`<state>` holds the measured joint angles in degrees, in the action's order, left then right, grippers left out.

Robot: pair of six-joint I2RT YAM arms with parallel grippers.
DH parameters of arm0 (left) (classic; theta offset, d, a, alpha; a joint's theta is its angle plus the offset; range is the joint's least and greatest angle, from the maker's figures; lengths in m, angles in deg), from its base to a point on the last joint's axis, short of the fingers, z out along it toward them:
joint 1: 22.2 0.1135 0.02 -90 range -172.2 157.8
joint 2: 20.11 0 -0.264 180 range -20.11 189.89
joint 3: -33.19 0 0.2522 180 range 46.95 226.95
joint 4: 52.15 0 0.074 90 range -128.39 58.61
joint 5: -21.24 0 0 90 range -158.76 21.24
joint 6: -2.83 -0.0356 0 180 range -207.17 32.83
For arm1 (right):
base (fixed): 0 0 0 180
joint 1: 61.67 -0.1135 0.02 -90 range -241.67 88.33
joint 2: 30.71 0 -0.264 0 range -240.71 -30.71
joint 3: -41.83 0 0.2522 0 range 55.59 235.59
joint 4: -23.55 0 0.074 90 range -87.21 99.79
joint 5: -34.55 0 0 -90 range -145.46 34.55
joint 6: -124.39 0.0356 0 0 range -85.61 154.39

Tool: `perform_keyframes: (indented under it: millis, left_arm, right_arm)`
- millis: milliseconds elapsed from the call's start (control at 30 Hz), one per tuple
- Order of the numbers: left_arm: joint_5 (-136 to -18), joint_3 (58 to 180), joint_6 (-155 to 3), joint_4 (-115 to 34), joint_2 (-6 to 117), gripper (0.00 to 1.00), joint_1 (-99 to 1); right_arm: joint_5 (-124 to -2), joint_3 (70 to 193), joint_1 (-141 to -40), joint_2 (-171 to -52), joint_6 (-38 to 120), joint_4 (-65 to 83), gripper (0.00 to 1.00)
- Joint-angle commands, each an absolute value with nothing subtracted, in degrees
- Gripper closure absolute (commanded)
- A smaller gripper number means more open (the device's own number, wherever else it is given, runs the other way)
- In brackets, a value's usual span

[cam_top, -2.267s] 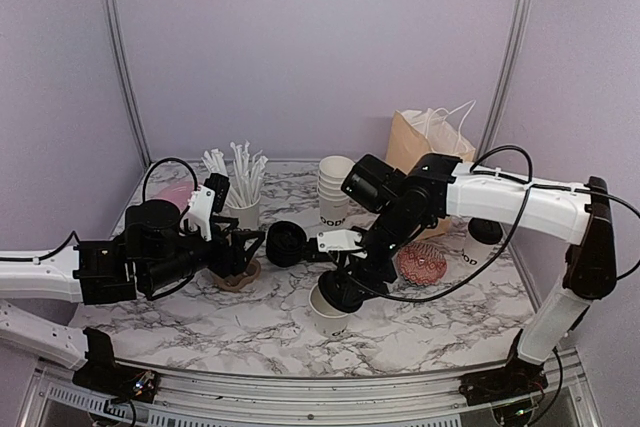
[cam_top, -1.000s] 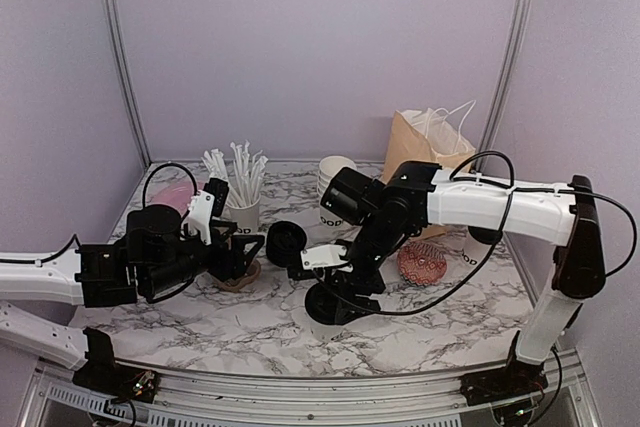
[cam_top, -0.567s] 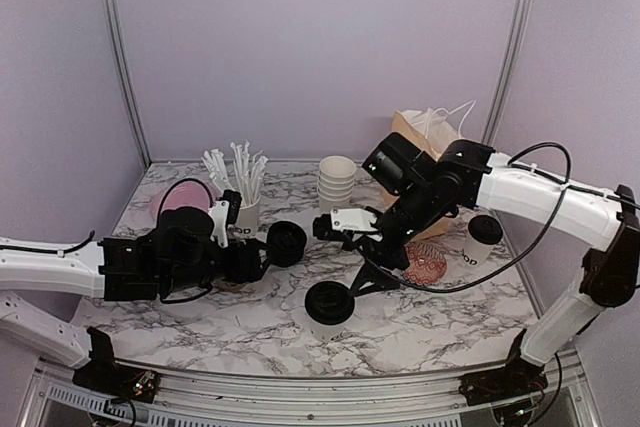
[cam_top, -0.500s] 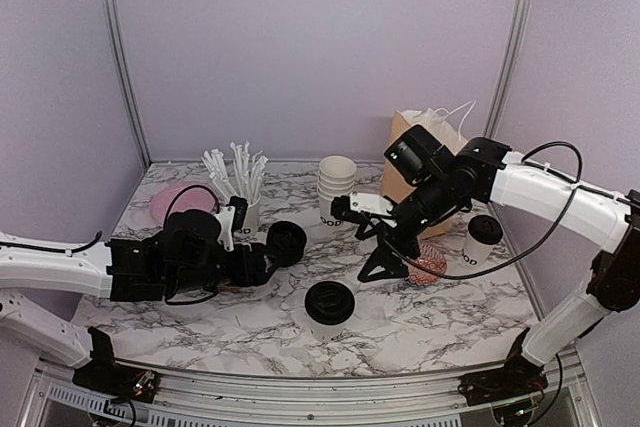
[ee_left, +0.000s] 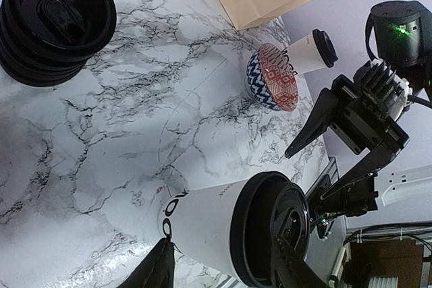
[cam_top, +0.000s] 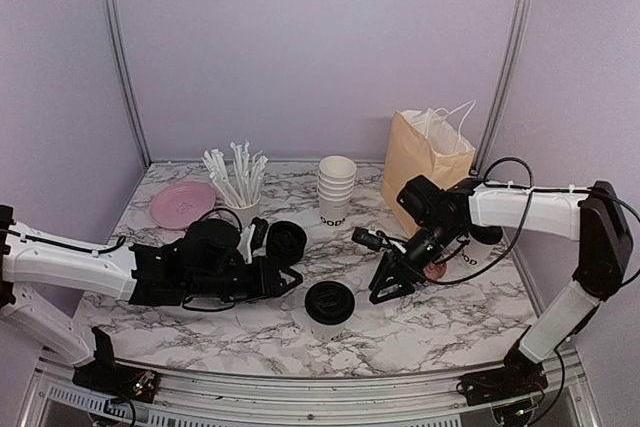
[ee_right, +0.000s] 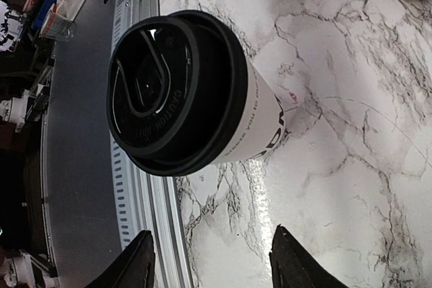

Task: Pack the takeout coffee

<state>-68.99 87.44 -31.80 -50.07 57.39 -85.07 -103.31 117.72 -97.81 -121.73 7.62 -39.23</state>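
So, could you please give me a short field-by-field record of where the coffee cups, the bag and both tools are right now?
front coffee cup: upright, lidded, on the table between the two tools
second coffee cup: lidded, on the table beside the brown bag
brown bag: upright, back right, inside not visible
left tool: open, holding nothing, facing the front coffee cup
right tool: open, holding nothing, facing it too
packed: neither visible cup is in the bag

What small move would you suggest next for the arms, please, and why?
Probably ease the left gripper forward until its open fingers straddle the lidded cup, then close. The cup stands upright and free right at those fingertips, while the right gripper hangs open beside it, holding nothing.
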Motion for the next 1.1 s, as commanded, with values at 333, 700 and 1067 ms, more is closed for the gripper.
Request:
perform_keyframes:
  millis: [333,700,1067]
  left_arm:
    - [-74.1,90.2,-30.8,-52.8,61.8,0.5,-85.7]
    - [-74.8,89.4,-30.9,-53.1,63.2,0.51,-85.7]
    - [-71.9,83.5,-30.8,-52.9,64.9,0.56,-85.7]
  right_arm:
    - [-113.7,125.6,-98.1,-130.5,8.2,-39.7,0.45]
    - [-114.5,127.4,-98.7,-134.0,8.1,-40.2,0.46]
    - [-107.3,127.0,-100.1,-137.7,11.7,-37.7,0.5]
